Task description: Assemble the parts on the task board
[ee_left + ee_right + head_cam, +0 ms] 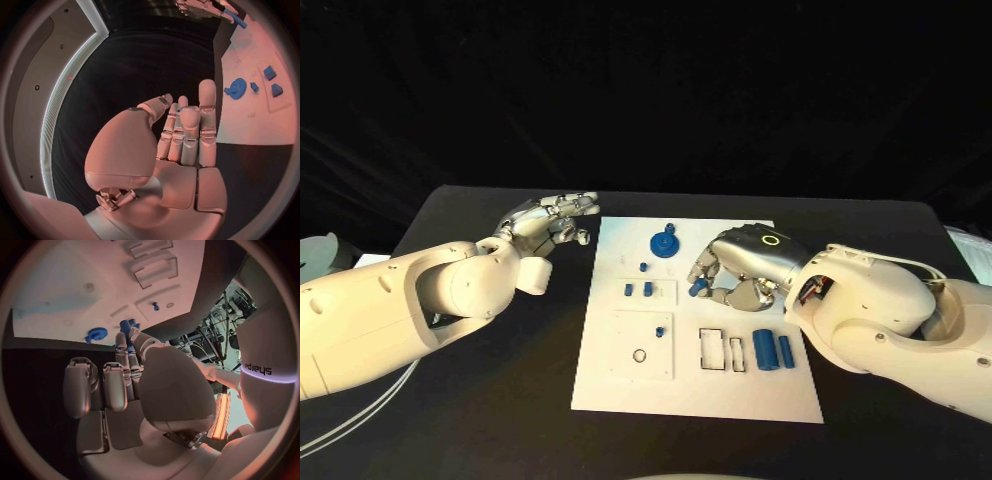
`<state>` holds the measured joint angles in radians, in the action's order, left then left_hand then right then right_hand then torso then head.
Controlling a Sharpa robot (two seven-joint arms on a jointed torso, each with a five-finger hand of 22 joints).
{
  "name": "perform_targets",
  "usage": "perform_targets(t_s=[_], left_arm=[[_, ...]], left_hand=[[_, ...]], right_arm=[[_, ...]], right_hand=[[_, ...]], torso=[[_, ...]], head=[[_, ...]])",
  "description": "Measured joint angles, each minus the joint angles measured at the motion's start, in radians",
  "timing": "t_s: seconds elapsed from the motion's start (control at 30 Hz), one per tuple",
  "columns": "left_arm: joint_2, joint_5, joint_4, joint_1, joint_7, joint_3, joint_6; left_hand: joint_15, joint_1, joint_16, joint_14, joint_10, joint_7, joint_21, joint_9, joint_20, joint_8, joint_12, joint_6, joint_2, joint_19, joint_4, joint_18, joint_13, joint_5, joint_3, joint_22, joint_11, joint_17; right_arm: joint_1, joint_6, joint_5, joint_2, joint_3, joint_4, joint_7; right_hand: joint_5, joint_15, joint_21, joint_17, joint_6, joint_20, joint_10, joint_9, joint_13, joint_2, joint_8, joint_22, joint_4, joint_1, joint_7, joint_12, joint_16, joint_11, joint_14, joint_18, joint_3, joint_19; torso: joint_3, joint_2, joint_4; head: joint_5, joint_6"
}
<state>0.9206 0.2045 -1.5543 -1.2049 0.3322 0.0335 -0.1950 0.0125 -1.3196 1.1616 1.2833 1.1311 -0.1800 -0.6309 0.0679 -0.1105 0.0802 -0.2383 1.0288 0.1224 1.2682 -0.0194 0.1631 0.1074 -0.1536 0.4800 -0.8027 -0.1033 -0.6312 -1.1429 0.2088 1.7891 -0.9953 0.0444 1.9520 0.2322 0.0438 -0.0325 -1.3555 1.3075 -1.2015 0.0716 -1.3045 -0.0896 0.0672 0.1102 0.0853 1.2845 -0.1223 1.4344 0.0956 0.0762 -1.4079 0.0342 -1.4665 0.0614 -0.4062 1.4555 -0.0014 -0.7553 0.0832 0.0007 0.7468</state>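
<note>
The right hand [733, 272] is hovering over the middle of the task board [625, 385], pinching a small blue part [695, 288] between its fingertips. The left hand [557, 220] is idling just off the board's far left corner, fingers loosely extended, holding nothing

The flat white rectangular task board [625, 385] is being borne at the middle of the black table [473, 420]. On it, the toothed blue gear [665, 243] is lying behind the two upright blue cylinders [775, 349].
</note>
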Motion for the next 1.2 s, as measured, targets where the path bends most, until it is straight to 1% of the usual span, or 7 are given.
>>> perform_targets(t_s=[0.07, 0.27, 0.37, 0.53, 0.8, 1.0, 1.2], left_arm=[[0.0, 0.0, 0.0, 0.0, 0.0, 0.0, 0.0], [-0.001, 0.0, -0.001, 0.0, -0.001, 0.0, 0.001], [-0.001, 0.0, -0.002, 0.0, -0.001, 0.0, 0.002], [-0.001, 0.0, -0.004, 0.0, -0.001, 0.0, 0.002], [-0.001, 0.0, -0.005, 0.0, -0.001, 0.0, 0.003], [-0.001, 0.0, -0.005, 0.0, -0.001, 0.0, 0.004], [-0.002, 0.0, -0.004, 0.0, -0.002, 0.0, 0.005]], left_hand=[[0.0, 0.0, 0.0, 0.0, 0.0, 0.0, 0.0, 0.0, 0.0, 0.0, 0.0, 0.0, 0.0, 0.0, 0.0, 0.0, 0.0, 0.0, 0.0, 0.0, 0.0, 0.0], [0.0, 0.0, 0.0, 0.0, 0.0, 0.0, 0.0, 0.0, 0.0, 0.0, 0.0, 0.0, 0.0, 0.0, 0.0, 0.0, 0.0, 0.0, 0.0, 0.0, 0.0, 0.0], [0.0, 0.0, 0.0, 0.0, 0.0, 0.0, 0.0, 0.0, 0.0, 0.0, 0.0, 0.0, 0.0, 0.0, 0.0, 0.0, 0.0, 0.0, 0.0, 0.0, 0.0, 0.0], [0.0, 0.0, 0.0, 0.0, 0.0, 0.0, 0.0, 0.0, 0.0, 0.0, 0.0, 0.0, 0.0, 0.0, 0.0, 0.0, 0.0, 0.0, 0.0, 0.0, 0.0, 0.0], [0.0, 0.0, 0.0, 0.0, 0.0, 0.0, 0.0, 0.0, 0.0, 0.0, 0.0, 0.0, 0.0, 0.0, 0.0, 0.0, 0.0, 0.0, 0.0, 0.0, 0.0, 0.0], [0.0, 0.0, 0.0, 0.0, 0.0, 0.0, 0.0, 0.0, 0.0, 0.0, 0.0, 0.0, 0.0, 0.0, 0.0, 0.0, 0.0, 0.0, 0.0, 0.0, 0.0, 0.0], [0.0, 0.0, 0.0, 0.0, 0.0, 0.0, 0.0, 0.0, 0.0, 0.0, 0.0, 0.0, 0.0, 0.0, 0.0, 0.0, 0.0, 0.0, 0.0, 0.0, 0.0, 0.0]], right_arm=[[0.01, 0.001, -0.008, 0.018, 0.0, 0.007, -0.004], [0.062, 0.002, -0.024, 0.093, -0.006, 0.012, -0.023], [0.084, 0.001, -0.026, 0.124, -0.01, 0.001, -0.033], [0.114, -0.002, -0.026, 0.165, -0.017, -0.026, -0.048], [0.139, -0.016, -0.023, 0.204, -0.024, -0.073, -0.065], [0.144, -0.034, -0.021, 0.216, -0.026, -0.1, -0.069], [0.145, -0.043, -0.017, 0.224, -0.025, -0.11, -0.07]], right_hand=[[0.0, 0.0, 0.0, 0.0, 0.0, 0.0, 0.0, 0.0, 0.0, 0.0, 0.0, 0.0, 0.001, 0.0, 0.0, 0.0, 0.0, 0.0, 0.0, 0.0, -0.001, 0.0], [0.002, 0.0, 0.0, 0.0, 0.0, 0.0, 0.0, 0.0, -0.002, -0.001, 0.0, -0.001, 0.004, 0.001, 0.0, -0.004, 0.0, 0.0, 0.0, 0.0, -0.004, 0.0], [0.003, 0.0, 0.0, 0.0, 0.001, 0.0, 0.0, 0.0, -0.002, -0.003, 0.0, -0.001, 0.004, 0.003, 0.0, -0.004, 0.0, 0.0, 0.0, 0.0, -0.004, 0.0], [0.003, 0.0, 0.0, 0.0, 0.001, 0.0, 0.0, 0.0, -0.002, -0.003, 0.0, -0.002, 0.007, 0.003, 0.001, -0.008, 0.0, 0.0, 0.0, 0.0, -0.007, 0.0], [0.003, 0.0, 0.0, 0.0, 0.003, 0.0, -0.002, 0.0, -0.002, -0.005, -0.001, -0.002, 0.007, 0.006, 0.003, -0.008, 0.0, 0.002, 0.0, 0.0, -0.006, 0.0], [0.003, 0.0, 0.0, 0.0, 0.003, 0.0, 0.002, -0.001, -0.002, -0.006, -0.006, -0.003, 0.01, 0.007, 0.004, -0.008, 0.0, 0.006, 0.0, 0.0, -0.009, 0.0], [0.002, 0.0, 0.0, 0.001, 0.004, 0.0, 0.002, -0.001, -0.002, -0.006, -0.009, -0.003, 0.01, 0.007, 0.005, -0.008, 0.0, 0.006, 0.0, 0.0, -0.009, 0.0]], torso=[[-0.0008, 0.0, 0.0], [-0.0014, 0.0, -0.0005], [-0.0014, 0.0, -0.0005], [-0.0014, 0.0, -0.0005], [-0.0007, -0.001, -0.0006], [-0.0002, -0.001, -0.0007], [-0.0001, -0.001, -0.001]], head=[[0.003, 0.001], [0.015, 0.006], [0.021, 0.009], [0.026, 0.013], [0.031, 0.018], [0.031, 0.019], [0.03, 0.019]])
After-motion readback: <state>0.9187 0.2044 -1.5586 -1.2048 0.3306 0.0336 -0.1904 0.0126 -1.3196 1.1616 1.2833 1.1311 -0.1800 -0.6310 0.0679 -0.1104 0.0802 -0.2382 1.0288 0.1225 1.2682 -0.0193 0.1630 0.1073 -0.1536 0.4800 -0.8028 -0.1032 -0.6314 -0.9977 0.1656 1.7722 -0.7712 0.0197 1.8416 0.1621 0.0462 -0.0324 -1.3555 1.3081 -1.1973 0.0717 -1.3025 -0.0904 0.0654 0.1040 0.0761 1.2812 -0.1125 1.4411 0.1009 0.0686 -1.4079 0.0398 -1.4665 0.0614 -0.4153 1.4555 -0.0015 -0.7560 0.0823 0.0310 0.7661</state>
